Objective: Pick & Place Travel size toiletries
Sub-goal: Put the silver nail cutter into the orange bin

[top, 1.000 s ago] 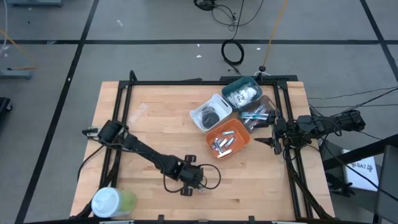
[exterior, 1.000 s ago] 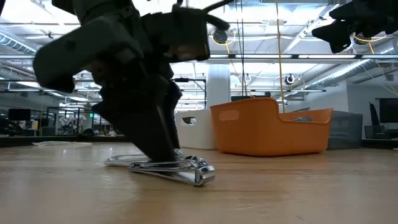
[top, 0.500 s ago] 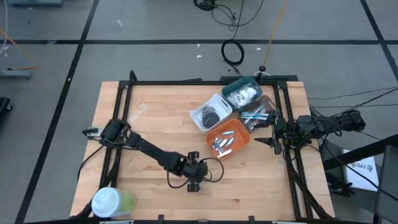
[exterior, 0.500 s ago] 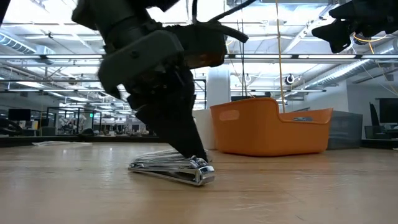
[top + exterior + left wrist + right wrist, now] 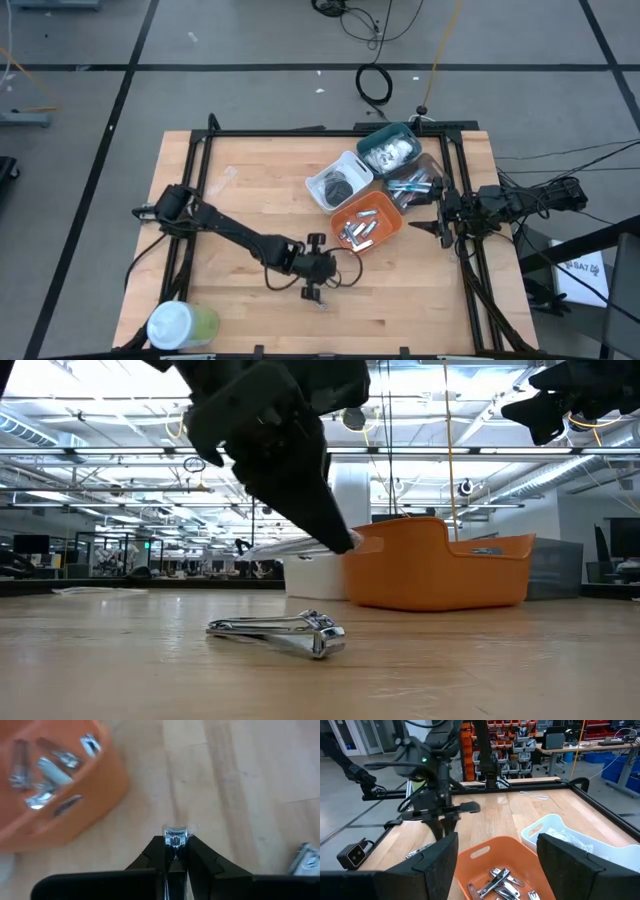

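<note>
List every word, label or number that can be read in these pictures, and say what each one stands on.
"SAT": on a white sign off the table's right edge, in the high view; the rest of its print is too small to read.
The nail clipper lying on the table: no marking can be read.
Nothing else is legible in any view.

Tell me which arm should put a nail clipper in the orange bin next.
Left. The left tool grips a nail clipper beside the orange bin; the right tool waits open at the table edge.
</note>
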`<state>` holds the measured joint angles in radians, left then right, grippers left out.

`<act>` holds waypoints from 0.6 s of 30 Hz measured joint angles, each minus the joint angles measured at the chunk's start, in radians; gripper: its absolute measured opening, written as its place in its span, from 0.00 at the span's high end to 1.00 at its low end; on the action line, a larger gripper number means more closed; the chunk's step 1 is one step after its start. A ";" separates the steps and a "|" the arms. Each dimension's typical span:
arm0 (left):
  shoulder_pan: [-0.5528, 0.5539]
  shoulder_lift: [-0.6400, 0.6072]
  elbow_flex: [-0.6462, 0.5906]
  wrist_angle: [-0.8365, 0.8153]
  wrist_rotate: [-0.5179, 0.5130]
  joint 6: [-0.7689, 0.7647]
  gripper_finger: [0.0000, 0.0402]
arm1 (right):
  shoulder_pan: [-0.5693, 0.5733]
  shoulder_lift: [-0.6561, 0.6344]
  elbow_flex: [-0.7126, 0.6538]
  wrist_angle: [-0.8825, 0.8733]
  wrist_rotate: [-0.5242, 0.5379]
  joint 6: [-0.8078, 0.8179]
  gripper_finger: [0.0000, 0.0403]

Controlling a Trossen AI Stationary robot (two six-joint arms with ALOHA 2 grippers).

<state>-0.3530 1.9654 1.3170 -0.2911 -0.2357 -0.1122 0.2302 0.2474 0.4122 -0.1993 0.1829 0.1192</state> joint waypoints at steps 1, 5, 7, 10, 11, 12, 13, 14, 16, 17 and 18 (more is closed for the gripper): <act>0.010 -0.012 -0.001 -0.002 -0.003 0.019 0.91 | 0.000 0.000 0.000 0.000 0.000 0.000 0.36; 0.049 -0.055 -0.001 0.114 -0.031 0.130 0.91 | 0.000 0.000 0.000 0.000 0.000 0.000 0.36; 0.073 -0.063 0.000 0.228 -0.019 0.181 0.91 | 0.000 0.000 0.000 0.001 0.000 0.000 0.36; 0.110 -0.062 0.000 0.447 0.039 0.208 0.91 | 0.000 0.000 0.000 0.000 0.000 0.000 0.36; 0.121 -0.059 0.000 0.532 0.055 0.207 0.91 | 0.000 0.000 0.000 0.000 0.000 0.000 0.36; 0.130 -0.056 0.002 0.601 0.069 0.206 0.90 | 0.000 0.000 0.000 0.000 0.000 0.000 0.36; 0.137 -0.056 0.002 0.648 0.076 0.207 0.90 | 0.000 0.000 0.000 0.000 0.000 0.000 0.36; 0.142 -0.056 0.002 0.662 0.076 0.208 0.90 | 0.000 0.000 0.000 0.000 0.000 0.000 0.36; 0.157 -0.053 0.002 0.643 0.076 0.208 0.90 | 0.000 0.000 0.000 0.000 0.000 0.000 0.36; 0.164 -0.052 0.002 0.617 0.075 0.205 0.91 | 0.000 0.000 0.000 0.000 0.000 0.000 0.36; 0.172 -0.051 0.001 0.590 0.075 0.190 0.91 | 0.000 0.000 0.000 0.000 0.000 0.000 0.36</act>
<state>-0.1813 1.9146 1.3184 0.2986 -0.1608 0.0782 0.2298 0.2474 0.4122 -0.1996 0.1828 0.1196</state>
